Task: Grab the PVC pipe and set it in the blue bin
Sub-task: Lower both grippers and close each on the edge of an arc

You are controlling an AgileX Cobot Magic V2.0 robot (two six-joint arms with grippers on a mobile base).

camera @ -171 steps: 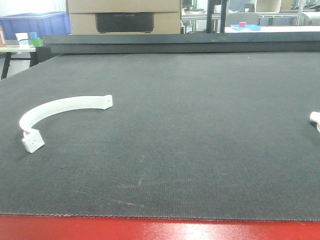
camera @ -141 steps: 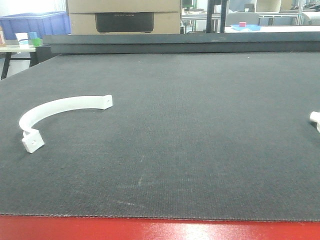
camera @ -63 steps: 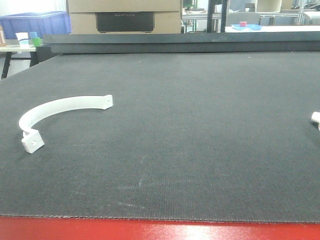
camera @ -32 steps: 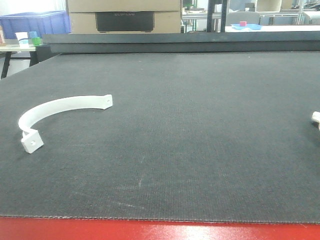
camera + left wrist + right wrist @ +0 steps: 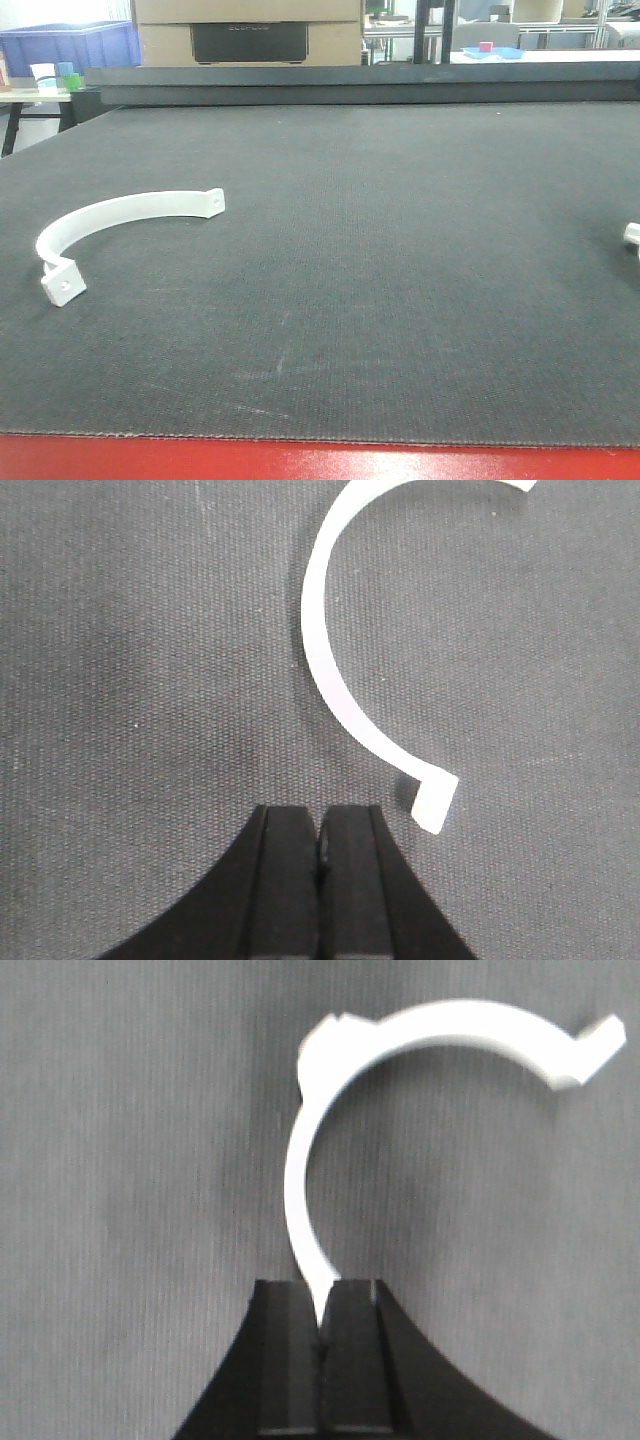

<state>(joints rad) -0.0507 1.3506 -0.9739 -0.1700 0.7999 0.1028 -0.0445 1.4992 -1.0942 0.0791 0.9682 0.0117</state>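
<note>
A white half-circle PVC pipe (image 5: 130,212) lies flat on the dark mat at the left, with a holed tab at each end. In the left wrist view this PVC pipe (image 5: 315,630) lies ahead of my left gripper (image 5: 320,825). That gripper is shut and empty, with the pipe's near tab (image 5: 435,802) just to its right. A second PVC pipe (image 5: 297,1190) curves away from my right gripper (image 5: 320,1305), which is shut. Its near end disappears behind the fingertips. Only its end (image 5: 632,235) shows in the front view. The blue bin (image 5: 70,45) stands far back left, off the mat.
The dark mat (image 5: 380,260) covers the table, with a red front edge (image 5: 320,462). A raised dark ledge (image 5: 360,85) runs along the back, with a cardboard-coloured box (image 5: 248,35) behind it. A small blue tray (image 5: 492,53) sits far back right.
The front view has drifted slightly: the left pipe sits a little further left, and the white end at the right has slid toward the frame edge. No gripper comes into that view.
</note>
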